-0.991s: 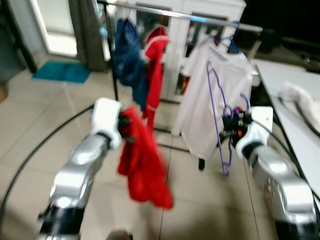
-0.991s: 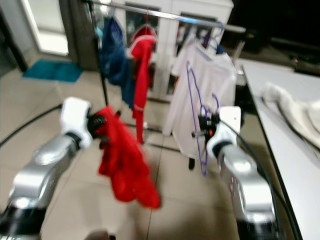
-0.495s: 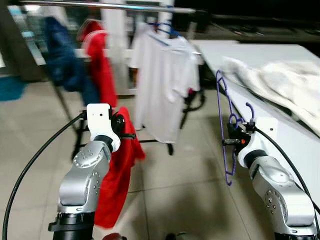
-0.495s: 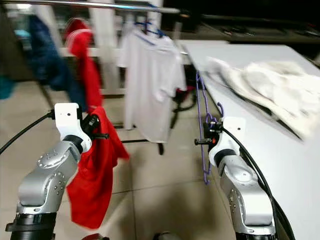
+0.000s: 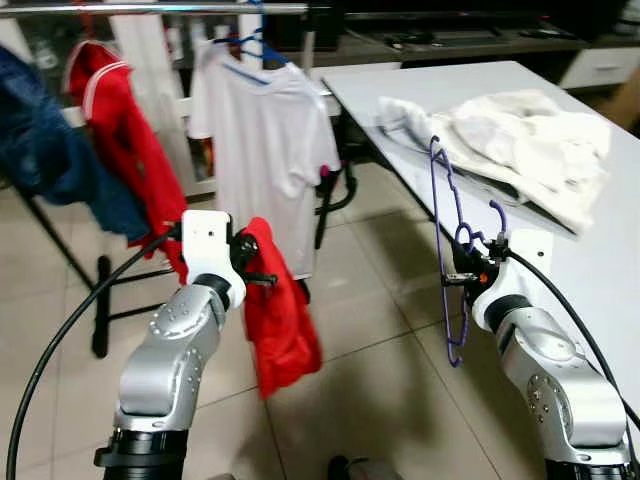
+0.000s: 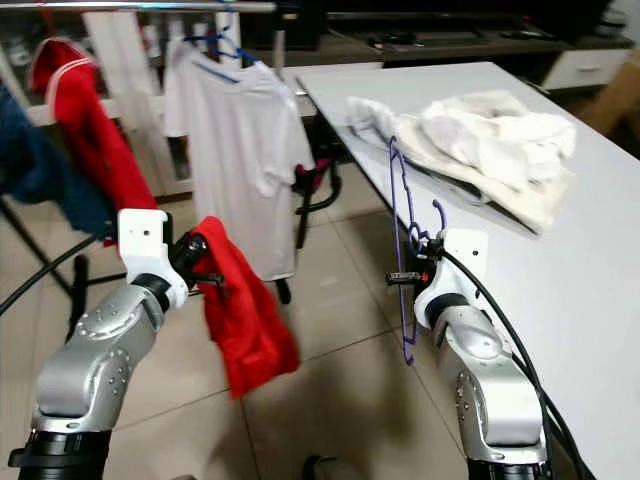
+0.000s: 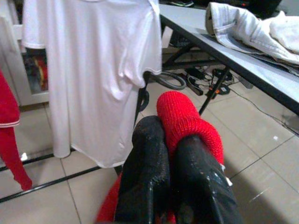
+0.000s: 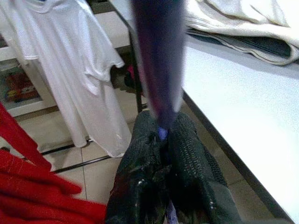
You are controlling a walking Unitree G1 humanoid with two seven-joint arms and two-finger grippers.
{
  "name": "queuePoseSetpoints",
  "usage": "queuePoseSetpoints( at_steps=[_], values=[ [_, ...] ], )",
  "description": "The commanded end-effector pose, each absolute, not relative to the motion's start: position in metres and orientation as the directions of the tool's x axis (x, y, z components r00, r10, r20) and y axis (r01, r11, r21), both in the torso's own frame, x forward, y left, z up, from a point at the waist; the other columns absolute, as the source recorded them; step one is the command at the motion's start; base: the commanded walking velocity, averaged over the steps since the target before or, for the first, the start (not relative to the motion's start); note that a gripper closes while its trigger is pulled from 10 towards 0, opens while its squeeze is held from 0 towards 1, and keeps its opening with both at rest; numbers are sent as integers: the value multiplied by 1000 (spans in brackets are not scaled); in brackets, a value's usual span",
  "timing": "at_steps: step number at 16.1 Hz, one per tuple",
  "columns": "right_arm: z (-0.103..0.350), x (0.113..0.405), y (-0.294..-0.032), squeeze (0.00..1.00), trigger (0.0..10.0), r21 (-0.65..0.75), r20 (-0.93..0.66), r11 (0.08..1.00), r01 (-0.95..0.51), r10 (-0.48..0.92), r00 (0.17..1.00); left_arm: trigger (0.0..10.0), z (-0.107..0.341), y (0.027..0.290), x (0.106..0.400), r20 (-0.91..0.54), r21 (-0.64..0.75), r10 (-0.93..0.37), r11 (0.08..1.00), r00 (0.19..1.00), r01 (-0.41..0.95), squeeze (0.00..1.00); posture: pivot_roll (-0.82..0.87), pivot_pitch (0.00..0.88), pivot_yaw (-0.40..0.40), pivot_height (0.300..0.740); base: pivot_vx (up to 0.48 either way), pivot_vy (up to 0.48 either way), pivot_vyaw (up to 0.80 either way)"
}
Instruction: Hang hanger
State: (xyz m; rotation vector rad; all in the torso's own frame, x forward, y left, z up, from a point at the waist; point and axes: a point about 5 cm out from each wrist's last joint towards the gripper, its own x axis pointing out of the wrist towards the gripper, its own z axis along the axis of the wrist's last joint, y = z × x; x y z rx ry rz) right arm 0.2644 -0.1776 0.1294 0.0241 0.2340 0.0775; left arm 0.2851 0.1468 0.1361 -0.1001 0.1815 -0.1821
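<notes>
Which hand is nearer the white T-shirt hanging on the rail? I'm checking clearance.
Left. The left hand, holding a red garment, is just before the white T-shirt; the right hand is beside the table.

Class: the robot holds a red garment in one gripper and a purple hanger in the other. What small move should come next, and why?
Probably bring the two together: the right gripper is shut on the purple hanger, the left gripper is shut on the red garment, and they hang apart, so the garment is not yet on the hanger.
</notes>
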Motion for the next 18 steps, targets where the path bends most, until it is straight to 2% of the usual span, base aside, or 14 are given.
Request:
queuePoseSetpoints(
  at_steps=[1,4,8,10,11,16,18],
  values=[
    [130,262,-180,0,10000,1,-234,999,-52,50,971,10000,141,153,288,-127,-141,-121,985,985,103,0,59,0,-75,740,0,0,-800],
    [133,263,-185,0,10000,-28,-226,999,-31,24,974,10000,145,155,292,-75,-106,-59,993,995,51,0,71,4,-65,740,0,0,-800],
    [136,265,-179,0,10000,38,-201,999,-39,46,979,10000,143,151,287,-129,-55,-167,985,977,161,0,70,10,-66,740,0,0,-800],
    [137,266,-182,0,10000,-3,-167,1000,30,-30,985,10000,147,148,288,-103,-17,-209,978,973,208,0,74,11,-66,740,0,0,-769],
    [135,265,-179,0,10000,37,-188,999,-3,10,982,10000,147,147,287,-97,11,-226,974,969,228,0,72,11,-66,740,0,0,-763],
    [135,267,-185,0,10000,7,-203,1000,-1,2,979,10000,147,146,289,-100,-13,-224,975,970,223,0,56,7,-68,740,0,0,-763],
    [133,266,-184,0,10000,43,-225,999,-10,20,974,10000,145,144,288,-108,-28,-231,973,967,230,0,53,9,-78,740,0,0,-759]
  ],
)
